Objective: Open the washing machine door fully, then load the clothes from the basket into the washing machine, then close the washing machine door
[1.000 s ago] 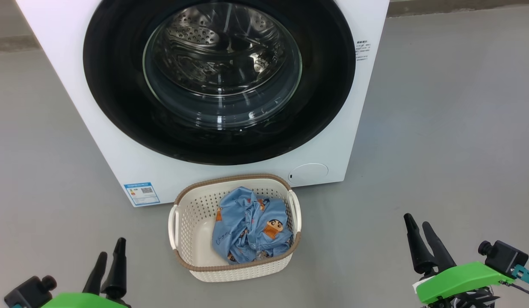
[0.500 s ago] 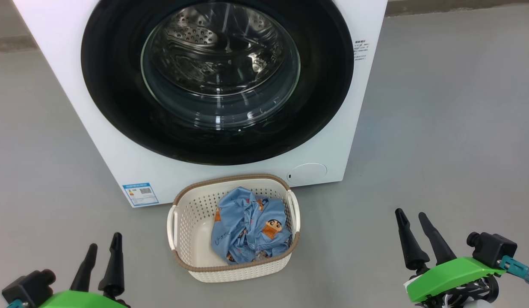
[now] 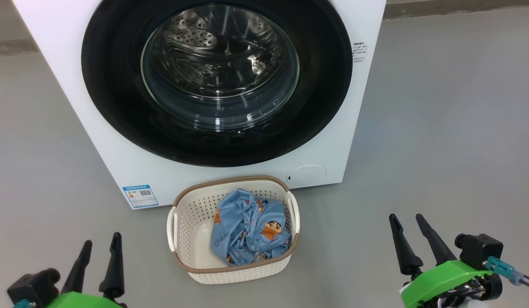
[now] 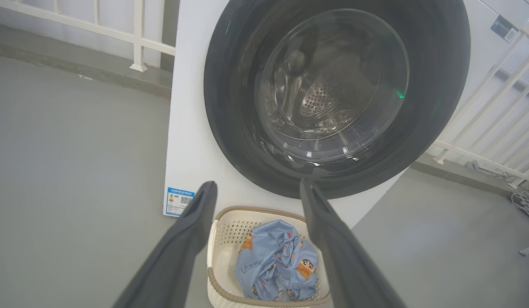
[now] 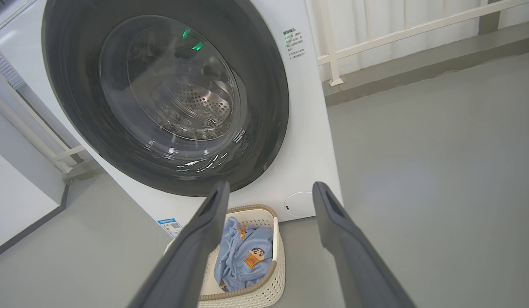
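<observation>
1. Left gripper [image 3: 102, 238]: low at the left of the head view. Its two dark fingers [image 3: 113, 269] point up and forward, tilted slightly inward. Jaws spread apart.
2. Right gripper [image 3: 405, 216]: low at the right, fingers pointing up and forward, leaning inward. Jaws spread apart.
3. Each wrist carries a green housing [image 3: 439, 276] with a small black camera [image 3: 478, 250] on its outer side.
4. Wrist views: each gripper's own fingers rise from the bottom edge in a wide V, tips well apart.
5. The grippers are well apart from one another, the right a touch higher in the head view.
</observation>
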### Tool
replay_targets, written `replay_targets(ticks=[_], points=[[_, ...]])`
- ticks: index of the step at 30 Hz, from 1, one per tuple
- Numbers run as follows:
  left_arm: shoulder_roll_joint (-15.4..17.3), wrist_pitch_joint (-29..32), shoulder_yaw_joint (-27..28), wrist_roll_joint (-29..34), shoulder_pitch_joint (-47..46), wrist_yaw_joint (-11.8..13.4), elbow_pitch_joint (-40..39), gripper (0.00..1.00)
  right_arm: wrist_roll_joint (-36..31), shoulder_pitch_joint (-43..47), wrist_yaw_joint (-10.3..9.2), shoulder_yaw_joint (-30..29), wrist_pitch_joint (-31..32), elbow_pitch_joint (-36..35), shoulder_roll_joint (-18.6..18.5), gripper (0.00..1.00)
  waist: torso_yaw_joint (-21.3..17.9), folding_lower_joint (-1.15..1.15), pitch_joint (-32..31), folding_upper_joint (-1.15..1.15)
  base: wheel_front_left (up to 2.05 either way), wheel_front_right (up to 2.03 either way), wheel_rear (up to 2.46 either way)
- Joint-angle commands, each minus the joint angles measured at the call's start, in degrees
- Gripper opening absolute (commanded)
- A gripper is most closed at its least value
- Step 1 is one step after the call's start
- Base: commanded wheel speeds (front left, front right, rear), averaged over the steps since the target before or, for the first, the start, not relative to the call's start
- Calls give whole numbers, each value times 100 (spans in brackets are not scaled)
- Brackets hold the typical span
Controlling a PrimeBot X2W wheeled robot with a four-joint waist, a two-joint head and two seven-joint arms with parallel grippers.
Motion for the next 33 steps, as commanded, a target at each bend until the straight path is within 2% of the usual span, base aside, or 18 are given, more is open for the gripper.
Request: replay_targets(ticks=[1, 25, 33], points=[[148, -103, 166, 254, -123, -12, -149, 100, -278, -362, -5, 129, -98, -99, -18, 100, -5, 0, 1, 0, 0, 0, 0], [170, -513, 364, 1687, -137, -16, -185, 100, -1850, -536, -6, 156, -501, -70, 23, 100, -19, 0, 42, 0, 0, 0, 0], [95, -585, 550, 1918, -139, -17, -100, 100, -2082, -533, -6, 3, -572, -123, 65, 100, -46, 0, 55, 0, 0, 0, 0]])
